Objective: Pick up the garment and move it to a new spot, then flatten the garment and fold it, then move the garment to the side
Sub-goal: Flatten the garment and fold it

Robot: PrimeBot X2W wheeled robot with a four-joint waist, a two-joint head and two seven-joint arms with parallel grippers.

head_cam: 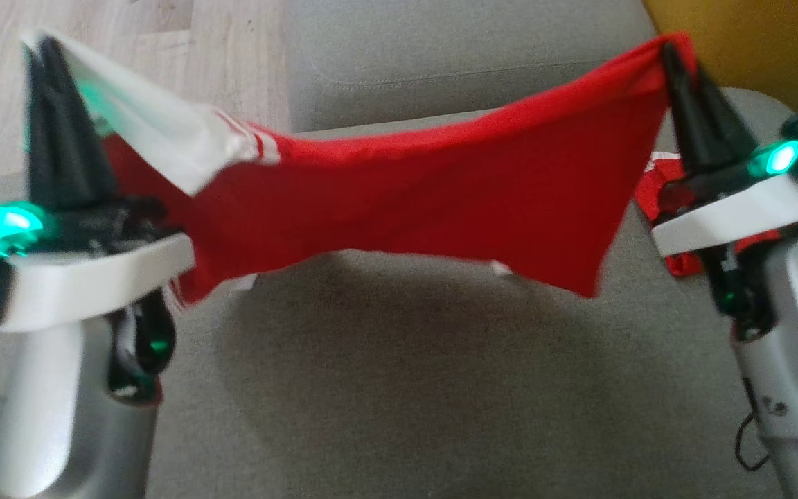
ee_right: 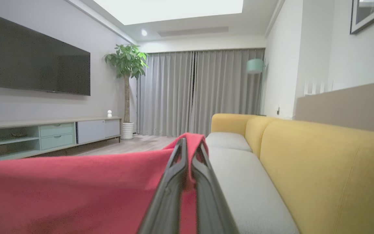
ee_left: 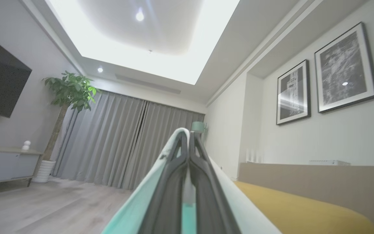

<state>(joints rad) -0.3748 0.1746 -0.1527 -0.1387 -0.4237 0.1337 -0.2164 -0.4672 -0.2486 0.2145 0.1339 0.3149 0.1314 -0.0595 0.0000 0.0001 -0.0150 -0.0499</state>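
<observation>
Head view: we see the garment [head_cam: 406, 194] stretched in the air between the left tool [head_cam: 49, 66], clamped on its white end, and the right tool [head_cam: 672, 62], clamped on a red corner. The grey sofa seat [head_cam: 399, 388] lies beneath it, and the yellow backrest [ee_right: 320, 169] stands beside the right tool.

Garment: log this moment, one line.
red garment stretched above grey seat | left tool shut on it | right tool shut on it

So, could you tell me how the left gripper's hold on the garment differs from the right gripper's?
The left gripper pinches a white part of the garment; the right gripper pinches a red corner. The left gripper sits by the wooden floor, the right by the yellow backrest. Both are shut, holding it spread above the seat.
</observation>
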